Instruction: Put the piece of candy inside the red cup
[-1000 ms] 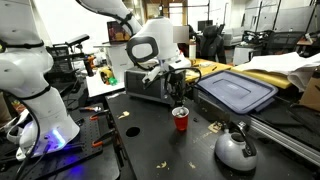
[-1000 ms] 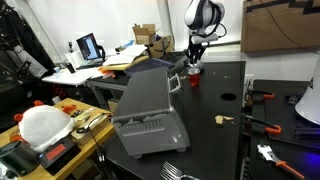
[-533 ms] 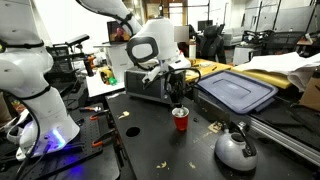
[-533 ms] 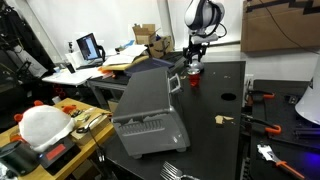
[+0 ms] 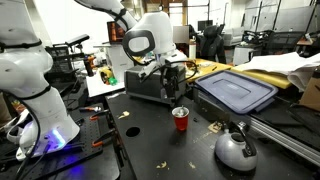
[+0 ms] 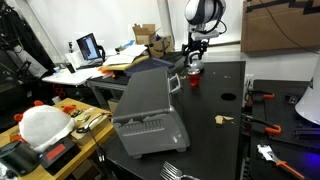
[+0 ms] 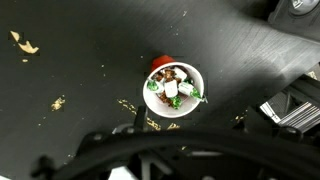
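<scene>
The small red cup [image 5: 180,119] stands upright on the black table [image 5: 140,145], in front of the grey toaster oven. It also shows in an exterior view as the red cup [image 6: 194,77]. From above, the cup [image 7: 160,64] holds wrapped candy [image 7: 172,89] in green and white wrappers. My gripper [image 5: 173,80] hangs a short way above the cup's mouth, open and with nothing between its fingers. In an exterior view the gripper [image 6: 196,58] points straight down over the cup. Only a dark blurred band of the gripper body crosses the bottom of the wrist view.
A grey toaster oven [image 5: 150,88] sits just behind the cup. A round silver kettle [image 5: 236,150] is at the near right and a blue-lidded bin [image 5: 237,92] to the right. Yellow crumbs [image 7: 22,42] dot the table. Red-handled tools [image 6: 262,97] lie at one edge.
The gripper has risen from right over the cup's rim to a little above it, and its jaws have spread apart. The cup has not moved.
</scene>
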